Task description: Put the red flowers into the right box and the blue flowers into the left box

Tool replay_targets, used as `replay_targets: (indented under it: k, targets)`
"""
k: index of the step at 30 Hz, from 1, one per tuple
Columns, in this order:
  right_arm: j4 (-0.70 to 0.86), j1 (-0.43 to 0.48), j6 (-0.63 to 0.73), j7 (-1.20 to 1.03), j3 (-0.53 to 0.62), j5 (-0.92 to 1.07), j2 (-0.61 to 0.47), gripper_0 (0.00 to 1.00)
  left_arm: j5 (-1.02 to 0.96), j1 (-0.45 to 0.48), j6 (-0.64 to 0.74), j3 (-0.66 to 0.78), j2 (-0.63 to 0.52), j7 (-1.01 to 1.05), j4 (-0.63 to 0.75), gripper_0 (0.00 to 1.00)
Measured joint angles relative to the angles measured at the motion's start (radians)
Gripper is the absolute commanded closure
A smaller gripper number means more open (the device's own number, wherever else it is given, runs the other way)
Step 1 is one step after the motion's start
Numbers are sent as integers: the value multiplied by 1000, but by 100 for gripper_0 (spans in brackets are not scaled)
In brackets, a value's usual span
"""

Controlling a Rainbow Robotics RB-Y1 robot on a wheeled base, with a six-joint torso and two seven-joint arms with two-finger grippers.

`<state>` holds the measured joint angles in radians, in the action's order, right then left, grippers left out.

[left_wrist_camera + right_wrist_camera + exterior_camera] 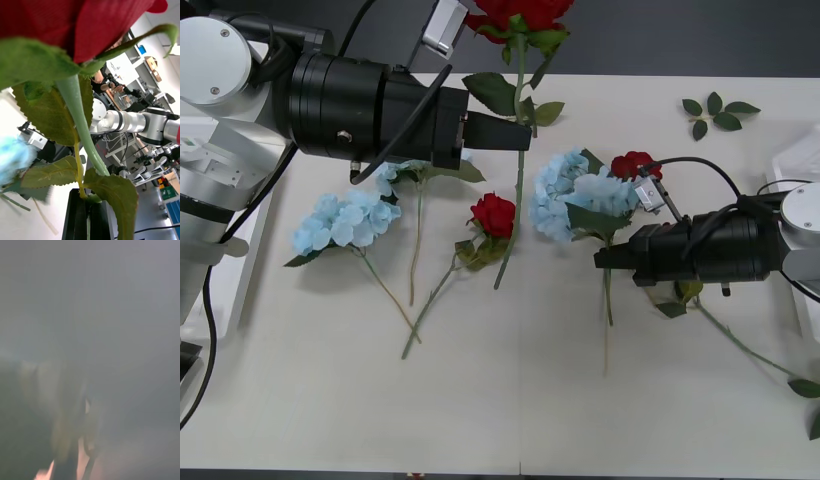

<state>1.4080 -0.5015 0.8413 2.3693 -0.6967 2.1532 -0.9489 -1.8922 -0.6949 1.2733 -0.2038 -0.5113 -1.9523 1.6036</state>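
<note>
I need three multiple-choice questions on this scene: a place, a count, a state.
1. Where is the right tool? A) at a blue flower stem B) over the leaf sprig C) over the left box
2. How many red flowers show in the front view? A) one B) three C) five
3. The left tool is: A) open B) shut on a red flower's stem C) shut on a blue flower
Key: 1A, its tip meets the stem below the blue head; 2B, one held, two on the table; 3B, its fingers pinch the green stem.

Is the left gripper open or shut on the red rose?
Shut on it. The left gripper's black fingers meet on the red rose's stem, and its bloom is held beyond the table's far edge.
</note>
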Motion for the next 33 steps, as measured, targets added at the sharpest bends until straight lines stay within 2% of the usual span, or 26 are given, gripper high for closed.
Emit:
replay_targets:
  k: [2, 8, 12, 16, 20, 28, 33]
  targets:
    - [-12, 0, 0, 0, 0, -25, 0, 41, 0, -8, -3, -11, 0, 0, 0, 100]
    - [-27, 0, 0, 1, 0, -82, 0, 12, 0, -14, -3, -25, 0, -6, 0, 100]
    - [-27, 0, 1, 16, 0, -145, 0, 0, 0, -14, 3, -25, 0, -109, 0, 100]
    - [-27, 0, 17, 27, 0, -180, -8, 0, -27, -14, 4, -26, 0, -125, 0, 100]
    - [-27, 0, 59, 64, 0, -121, -37, 0, -45, -14, 4, -51, 0, -125, 0, 100]
    - [-26, -11, 151, 307, 0, 150, -142, 0, -45, -14, 4, -86, 0, -125, 0, 100]
    - [-8, -13, 204, 330, 0, 348, -190, 0, -45, -14, 4, -86, 0, -125, 0, 100]
